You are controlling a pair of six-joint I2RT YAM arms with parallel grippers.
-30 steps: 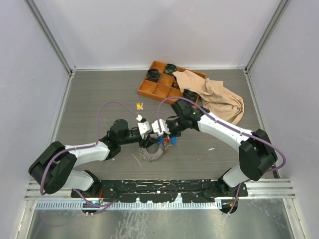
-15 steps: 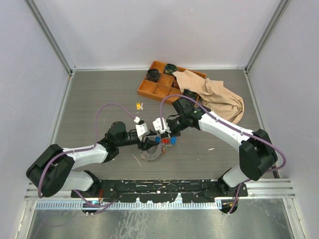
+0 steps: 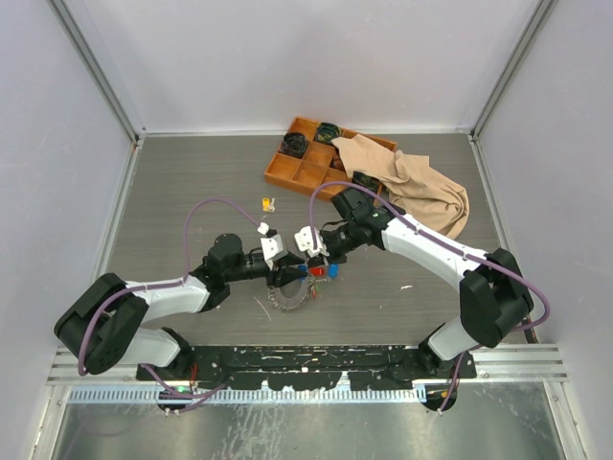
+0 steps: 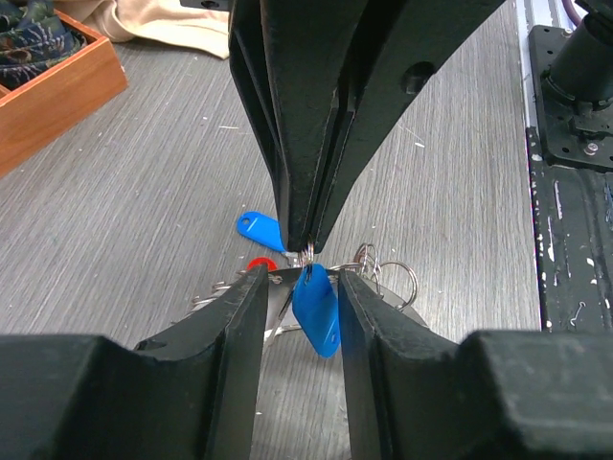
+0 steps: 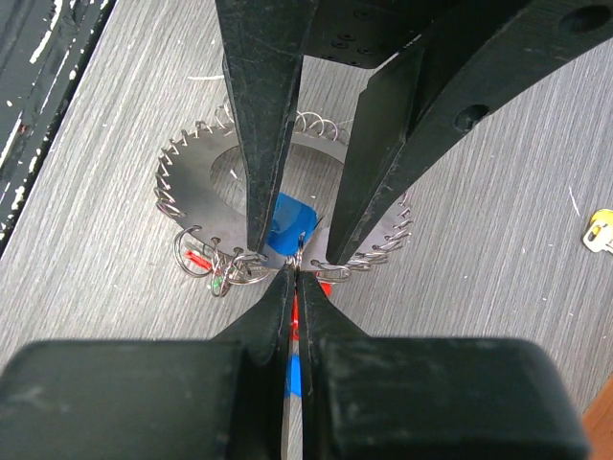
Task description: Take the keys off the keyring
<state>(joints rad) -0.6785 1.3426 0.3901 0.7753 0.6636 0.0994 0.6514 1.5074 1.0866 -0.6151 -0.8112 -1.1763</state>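
The keyring (image 3: 290, 294) is held up above the table, a spiky silver circle (image 5: 196, 163) with the keys fanned round it. My right gripper (image 5: 295, 274) is shut on a small ring (image 4: 308, 253) at its edge and comes in from the right (image 3: 309, 260). A blue tag (image 4: 317, 309) hangs from that ring. My left gripper (image 4: 302, 280) is open and its jaws straddle the tag, with a gap on the left side. In the top view the left gripper (image 3: 285, 271) meets the right one head-on. A second blue tag (image 4: 259, 228) and a red cap (image 4: 259, 264) lie beside them.
An orange compartment tray (image 3: 287, 174) stands at the back with a beige cloth (image 3: 421, 187) draped over its right part. A small yellow-and-white piece (image 3: 268, 203) lies behind the left gripper. Loose small rings (image 4: 388, 273) sit by the keyring. The black base rail (image 3: 306, 359) runs along the near edge.
My left gripper has shifted slightly back towards the left and its jaws have narrowed around the blue tag. The right gripper has kept its pinch on the small ring.
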